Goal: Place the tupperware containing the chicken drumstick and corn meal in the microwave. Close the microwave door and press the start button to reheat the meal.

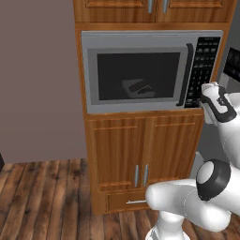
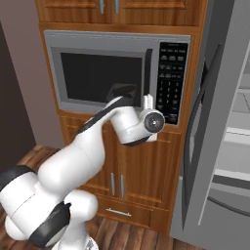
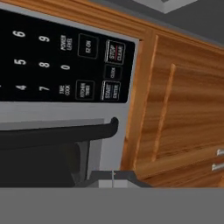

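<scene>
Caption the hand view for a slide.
Shut gripper faces the closed microwave door's handle, with the keypad's start button beyond.

keypad [image 2: 172, 80] right of microwave door [image 2: 105, 78]

The microwave [image 1: 140, 70] wore a matt silver-grey metal-like face, and the microwave door [image 1: 138, 75] carried a dark, faintly glossy window. At three o'clock sat a smooth black keypad [image 2: 172, 80]. Warm, grained wooden cabinets [image 1: 145, 154] framed it above a plank floor [image 1: 42, 197].
</scene>
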You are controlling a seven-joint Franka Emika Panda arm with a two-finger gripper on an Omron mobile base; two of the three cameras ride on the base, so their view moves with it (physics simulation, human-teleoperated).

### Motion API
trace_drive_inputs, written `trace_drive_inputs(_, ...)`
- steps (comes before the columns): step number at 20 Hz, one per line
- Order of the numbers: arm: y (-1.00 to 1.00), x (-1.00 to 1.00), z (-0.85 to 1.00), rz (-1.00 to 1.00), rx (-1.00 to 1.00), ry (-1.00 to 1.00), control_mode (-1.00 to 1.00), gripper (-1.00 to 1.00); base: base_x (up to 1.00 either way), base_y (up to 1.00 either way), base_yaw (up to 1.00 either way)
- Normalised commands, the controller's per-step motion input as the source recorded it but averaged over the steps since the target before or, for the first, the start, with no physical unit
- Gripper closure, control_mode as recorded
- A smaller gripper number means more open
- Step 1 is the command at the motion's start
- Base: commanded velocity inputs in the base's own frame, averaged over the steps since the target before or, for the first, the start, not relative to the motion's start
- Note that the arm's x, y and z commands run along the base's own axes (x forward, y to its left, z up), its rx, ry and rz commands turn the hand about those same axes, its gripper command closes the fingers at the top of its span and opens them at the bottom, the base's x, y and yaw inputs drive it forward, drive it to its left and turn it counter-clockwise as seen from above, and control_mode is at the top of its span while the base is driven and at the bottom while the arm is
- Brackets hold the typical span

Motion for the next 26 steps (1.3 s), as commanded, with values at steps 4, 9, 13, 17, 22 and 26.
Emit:
trace_drive_inputs(4,-0.06,0.26,-0.13,0.0,0.04,0.0,-1.0,1.0,0.0,0.0,0.0)
trace_drive_inputs(9,-0.12,0.24,-0.13,0.0,0.06,0.0,-1.0,1.0,0.0,0.0,0.0)
trace_drive_inputs(13,-0.09,0.24,-0.14,0.0,0.04,0.0,-1.0,1.0,0.0,0.0,0.0)
trace_drive_inputs(17,-0.08,0.23,-0.16,0.0,0.03,-0.01,-1.0,1.0,0.0,0.0,0.0)
trace_drive_inputs(22,-0.11,0.22,-0.11,0.0,0.04,-0.03,-1.0,1.0,0.0,0.0,0.0)
trace_drive_inputs(26,-0.03,0.24,-0.08,0.0,0.01,-0.03,-1.0,1.0,0.0,0.0,0.0)
